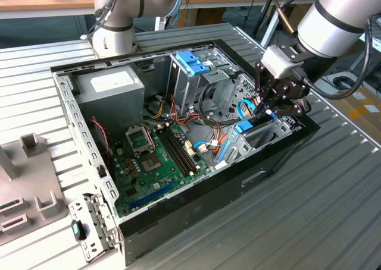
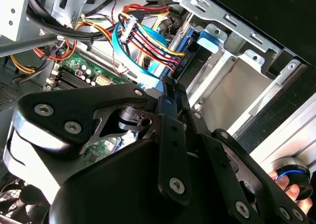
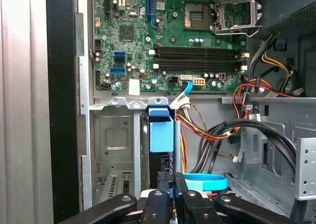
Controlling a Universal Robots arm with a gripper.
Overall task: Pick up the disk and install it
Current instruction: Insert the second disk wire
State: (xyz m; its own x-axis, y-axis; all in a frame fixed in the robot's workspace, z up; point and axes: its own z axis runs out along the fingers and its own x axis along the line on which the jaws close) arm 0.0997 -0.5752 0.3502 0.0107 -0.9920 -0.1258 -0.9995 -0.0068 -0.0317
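The open computer case (image 1: 178,181) lies flat on the slatted metal table (image 1: 333,210), green motherboard (image 1: 161,157) in the middle. Toward the case's edge on the exterior view's right, the disk (image 1: 245,127) stands on edge in a metal bay, only its blue carrier frame and dark narrow side showing; in the first wrist view the blue tab (image 3: 161,132) faces up. The black gripper (image 1: 271,106) hangs right above it, fingers drawn together at the disk's upper edge, though I cannot tell whether they pinch it

Slatted grey metal table (image 1: 333,187) under an open computer case (image 1: 196,201) and a grey fixture block (image 1: 27,187).
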